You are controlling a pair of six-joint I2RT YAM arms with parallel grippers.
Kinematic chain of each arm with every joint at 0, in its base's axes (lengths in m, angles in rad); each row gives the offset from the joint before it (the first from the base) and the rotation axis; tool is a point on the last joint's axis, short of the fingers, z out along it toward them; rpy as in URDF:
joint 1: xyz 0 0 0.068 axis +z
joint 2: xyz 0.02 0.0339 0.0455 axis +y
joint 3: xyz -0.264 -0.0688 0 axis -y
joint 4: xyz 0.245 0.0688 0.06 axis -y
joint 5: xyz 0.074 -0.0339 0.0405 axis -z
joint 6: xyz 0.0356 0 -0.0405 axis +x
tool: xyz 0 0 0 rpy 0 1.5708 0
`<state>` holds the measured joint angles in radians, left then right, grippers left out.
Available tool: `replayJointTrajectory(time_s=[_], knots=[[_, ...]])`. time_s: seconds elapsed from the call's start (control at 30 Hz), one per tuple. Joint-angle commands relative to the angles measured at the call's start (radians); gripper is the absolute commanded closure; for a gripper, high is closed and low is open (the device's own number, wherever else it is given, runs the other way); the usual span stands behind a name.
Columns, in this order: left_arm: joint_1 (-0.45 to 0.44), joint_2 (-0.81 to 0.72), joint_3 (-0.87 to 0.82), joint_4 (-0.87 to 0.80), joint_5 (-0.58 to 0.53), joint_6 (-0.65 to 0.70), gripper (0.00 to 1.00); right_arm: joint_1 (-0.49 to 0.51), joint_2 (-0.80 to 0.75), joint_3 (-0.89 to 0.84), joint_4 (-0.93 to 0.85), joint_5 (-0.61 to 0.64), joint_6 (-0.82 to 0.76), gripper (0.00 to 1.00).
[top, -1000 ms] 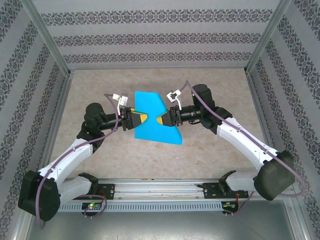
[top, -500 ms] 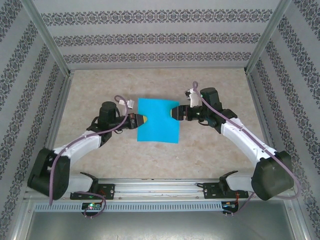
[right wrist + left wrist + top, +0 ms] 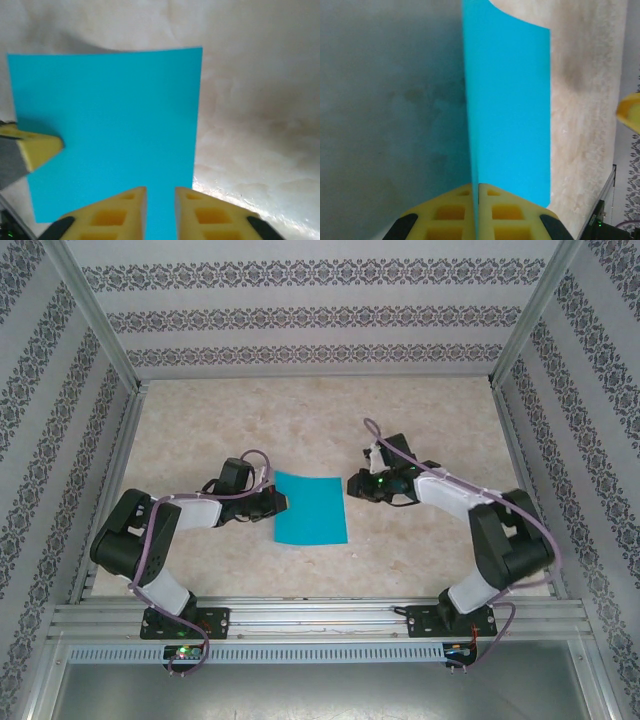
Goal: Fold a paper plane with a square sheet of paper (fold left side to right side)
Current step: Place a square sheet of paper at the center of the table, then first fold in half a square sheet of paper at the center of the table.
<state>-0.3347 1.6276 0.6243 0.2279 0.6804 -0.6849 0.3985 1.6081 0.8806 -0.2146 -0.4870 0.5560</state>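
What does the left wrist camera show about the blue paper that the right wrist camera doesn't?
Left wrist: the left gripper shut on the edge of the square sheet of paper, which is seen at a steep angle above the table. Right wrist: the sheet's flat face, almost its whole outline, with the right gripper at its near edge, jaws slightly apart. Both: the teal sheet, the marbled table, and the opposite gripper's yellow fingertip.

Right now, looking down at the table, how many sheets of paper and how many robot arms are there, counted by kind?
teal-blue paper sheet: 1
robot arms: 2 (left arm, right arm)
total: 3
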Motion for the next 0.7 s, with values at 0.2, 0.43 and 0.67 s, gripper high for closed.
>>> replayJointTrajectory(time_s=[0.2,0.43,0.67], knots=[[-0.013,0.006,0.047,-0.062,0.009,0.013,0.82,0.051,0.166,0.060,-0.002,-0.012,0.019,0.91],[-0.012,-0.024,0.062,-0.055,0.047,-0.015,0.67,0.063,0.207,0.048,-0.042,0.037,0.000,0.92],[-0.034,-0.045,0.093,-0.020,0.106,-0.061,0.60,0.065,0.214,0.026,-0.046,0.051,-0.004,0.92]])
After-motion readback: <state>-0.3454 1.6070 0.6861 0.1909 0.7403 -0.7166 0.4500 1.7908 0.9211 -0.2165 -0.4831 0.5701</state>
